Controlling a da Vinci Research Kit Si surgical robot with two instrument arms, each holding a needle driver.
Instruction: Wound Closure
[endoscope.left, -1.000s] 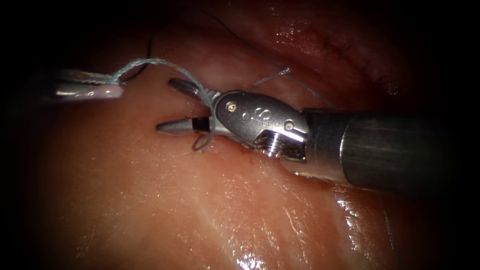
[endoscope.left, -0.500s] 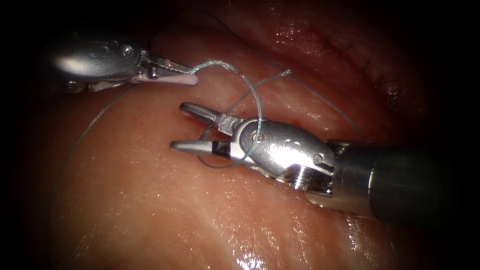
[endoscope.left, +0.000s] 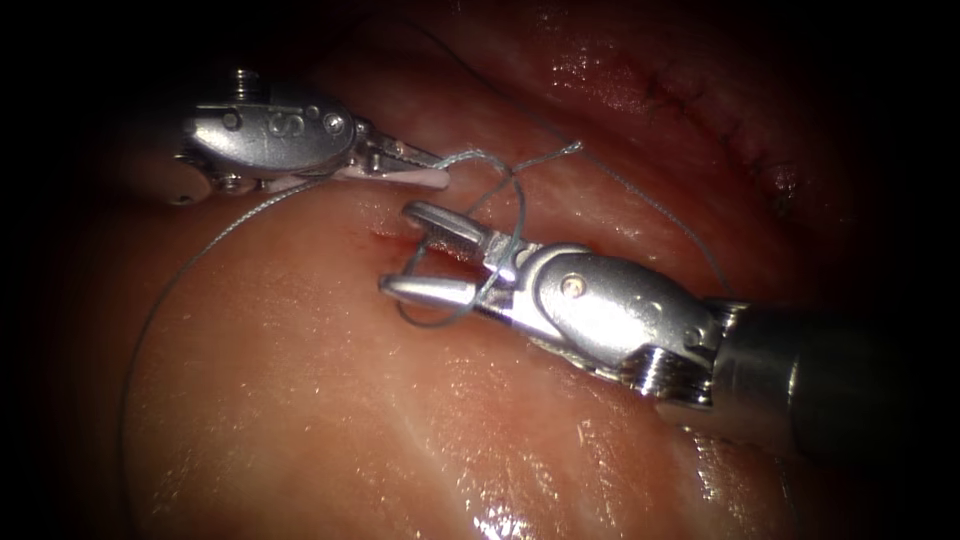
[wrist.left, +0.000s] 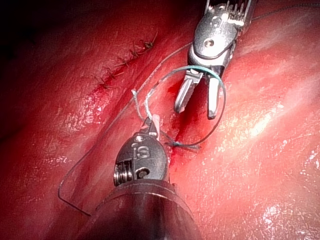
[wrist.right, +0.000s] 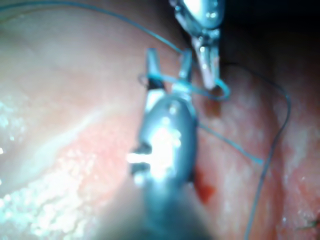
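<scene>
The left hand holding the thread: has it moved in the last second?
Yes. The left hand, shut on the thread, came rightward toward the sutured cut.

The thread (endoscope.left: 505, 215) is thin and pale blue-grey. One end is clamped in the closed jaws of the left tool (endoscope.left: 425, 172). From there it curves over and wraps as a loop around the spread, empty jaws of the right tool (endoscope.left: 420, 252), just above the tissue (endoscope.left: 330, 420). A short free tail (endoscope.left: 555, 152) sticks up beyond the loop. Another long strand (endoscope.left: 160, 300) sweeps in an arc towards the tissue's left edge.
</scene>
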